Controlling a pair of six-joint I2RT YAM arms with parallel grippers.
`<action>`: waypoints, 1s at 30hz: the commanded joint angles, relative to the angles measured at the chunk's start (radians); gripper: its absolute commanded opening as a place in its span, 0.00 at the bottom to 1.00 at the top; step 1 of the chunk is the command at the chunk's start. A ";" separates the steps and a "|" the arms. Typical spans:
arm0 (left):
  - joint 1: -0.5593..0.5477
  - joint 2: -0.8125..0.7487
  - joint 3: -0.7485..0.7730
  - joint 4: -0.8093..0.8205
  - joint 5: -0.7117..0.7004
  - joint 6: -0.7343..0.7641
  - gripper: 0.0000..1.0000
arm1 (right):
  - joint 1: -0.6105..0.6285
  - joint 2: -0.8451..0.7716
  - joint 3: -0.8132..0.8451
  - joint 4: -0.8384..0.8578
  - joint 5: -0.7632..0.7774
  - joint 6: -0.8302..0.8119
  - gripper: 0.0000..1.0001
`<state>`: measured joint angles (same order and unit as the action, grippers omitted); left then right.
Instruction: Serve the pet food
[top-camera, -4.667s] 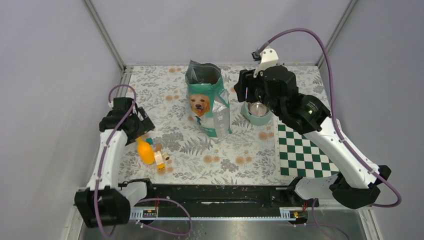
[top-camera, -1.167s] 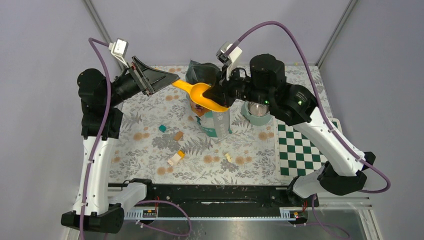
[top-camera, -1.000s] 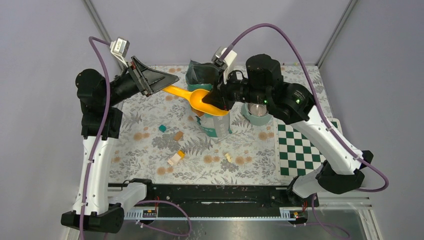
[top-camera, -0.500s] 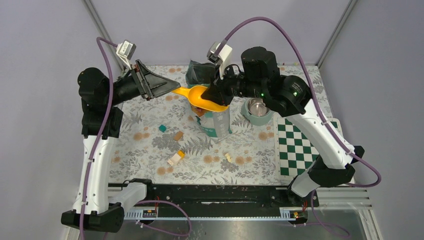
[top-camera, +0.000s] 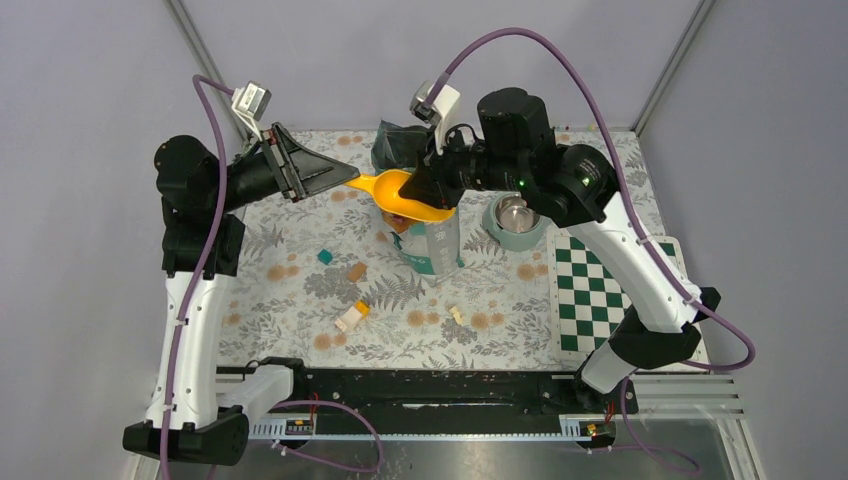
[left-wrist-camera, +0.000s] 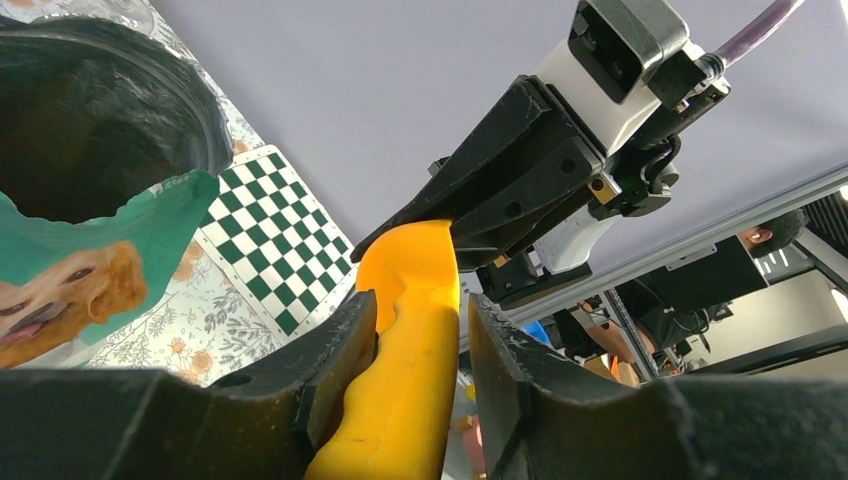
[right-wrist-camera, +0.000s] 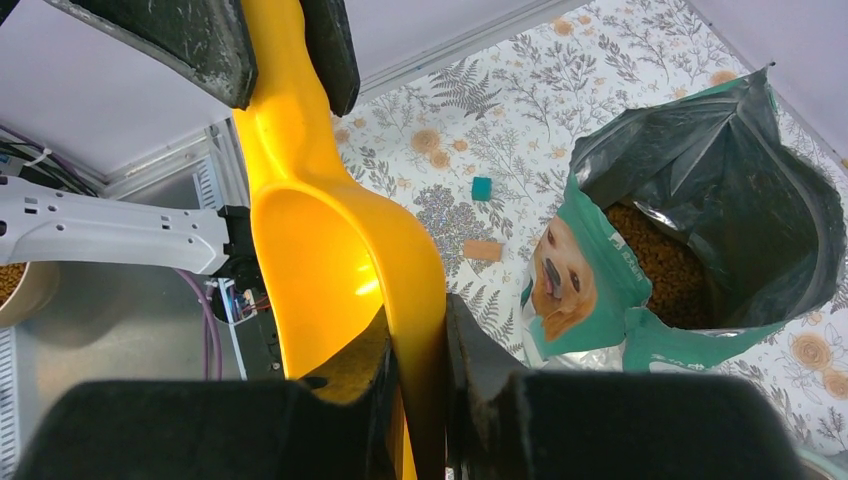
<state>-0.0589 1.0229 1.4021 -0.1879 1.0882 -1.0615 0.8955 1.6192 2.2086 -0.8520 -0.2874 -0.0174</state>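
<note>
left hand (left-wrist-camera: 420, 300): opening round scoop (right-wrist-camera: 330, 250) handle; whether it grips, we cannot tell
right hand (right-wrist-camera: 420, 325): clenched on scoop bowl

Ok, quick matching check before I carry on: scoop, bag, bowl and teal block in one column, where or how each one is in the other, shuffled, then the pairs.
Things:
1. scoop
2. bag
3. bowl
4. teal block

Places or states:
A. lying on the cloth, left of the bag
B. open at the top, kibble inside
C. up in the air, rim pinched by the right fingers
D. standing on the cloth, right of the bag

Pairs: 1-C, 2-B, 3-D, 4-A
</note>
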 joint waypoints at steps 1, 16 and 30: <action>-0.005 -0.024 0.018 0.032 0.042 0.024 0.40 | -0.016 0.010 0.034 -0.002 0.003 0.011 0.00; -0.001 -0.057 0.086 -0.208 -0.336 0.162 0.84 | -0.023 -0.206 -0.292 0.315 0.348 0.250 0.00; -0.107 -0.133 -0.078 -0.070 -0.413 0.189 0.83 | -0.016 -0.184 -0.402 0.629 0.510 0.619 0.00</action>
<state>-0.1196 0.9085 1.3834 -0.3859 0.7193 -0.8856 0.8761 1.4033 1.7771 -0.3622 0.1680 0.4923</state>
